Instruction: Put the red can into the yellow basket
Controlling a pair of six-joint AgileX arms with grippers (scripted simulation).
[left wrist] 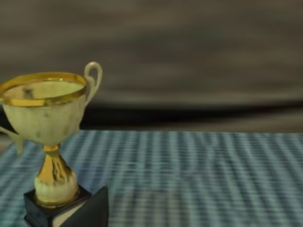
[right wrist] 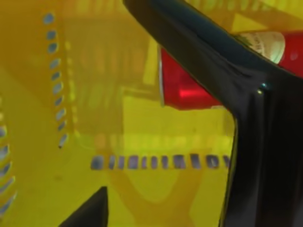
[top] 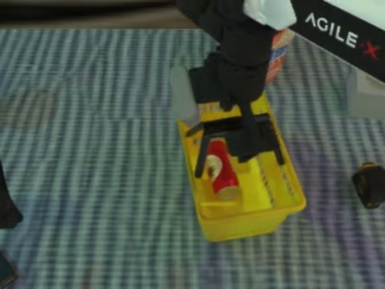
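Observation:
The red can (top: 221, 170) lies on its side inside the yellow basket (top: 252, 226), silver top toward the near end. My right gripper (top: 239, 146) hangs over the basket's far half, open, holding nothing. In the right wrist view the red can (right wrist: 182, 90) rests on the floor of the yellow basket (right wrist: 38, 142), partly hidden by a finger of the right gripper (right wrist: 161, 213). My left arm (top: 7, 208) is parked at the table's left edge.
An orange-and-blue noodle cup (top: 280, 51) stands behind the basket, mostly hidden by the right arm. A black object (top: 369, 184) sits at the right edge. A gold trophy (left wrist: 47, 137) on a black base stands at the left of the left wrist view. A grey shape (top: 183, 96) adjoins the basket's far-left corner.

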